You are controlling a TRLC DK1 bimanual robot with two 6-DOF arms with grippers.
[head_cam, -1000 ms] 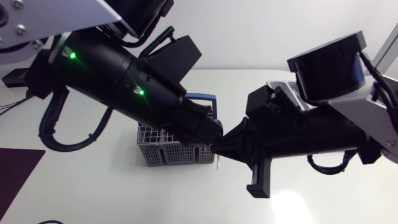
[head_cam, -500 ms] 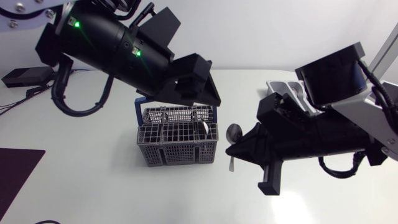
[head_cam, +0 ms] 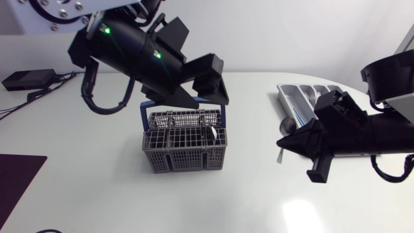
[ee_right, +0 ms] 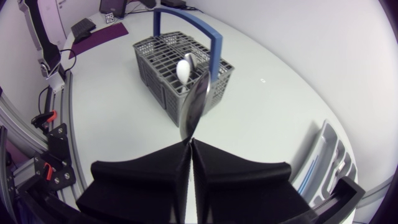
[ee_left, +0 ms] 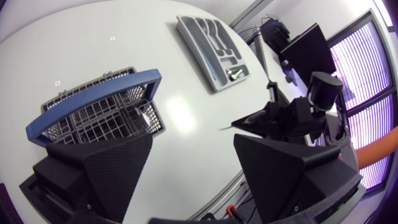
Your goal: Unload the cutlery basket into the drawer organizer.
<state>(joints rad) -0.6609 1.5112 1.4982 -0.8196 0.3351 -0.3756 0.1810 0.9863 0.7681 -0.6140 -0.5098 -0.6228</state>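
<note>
The grey cutlery basket (head_cam: 184, 150) with a blue handle (head_cam: 187, 102) stands mid-table; two utensils stand in it. Above its back rim hangs my left gripper (head_cam: 206, 87), open and holding nothing; in the left wrist view its fingers (ee_left: 118, 168) spread wide over the basket (ee_left: 93, 121). My right gripper (head_cam: 284, 144) is shut on a metal spoon (head_cam: 285, 123), between the basket and the grey drawer organizer (head_cam: 304, 97). In the right wrist view the spoon (ee_right: 193, 102) rises from the closed gripper (ee_right: 189, 142), with the basket (ee_right: 168, 68) ahead.
A black box (head_cam: 26, 79) with cables lies at the back left. A dark purple mat (head_cam: 18, 178) sits at the left edge. The organizer (ee_left: 211, 40) holds several utensils. Bare white tabletop lies in front of the basket.
The left gripper opened, letting go of the spoon, and drew back over the basket. The right arm carried the spoon rightward, away from the basket toward the organizer.
</note>
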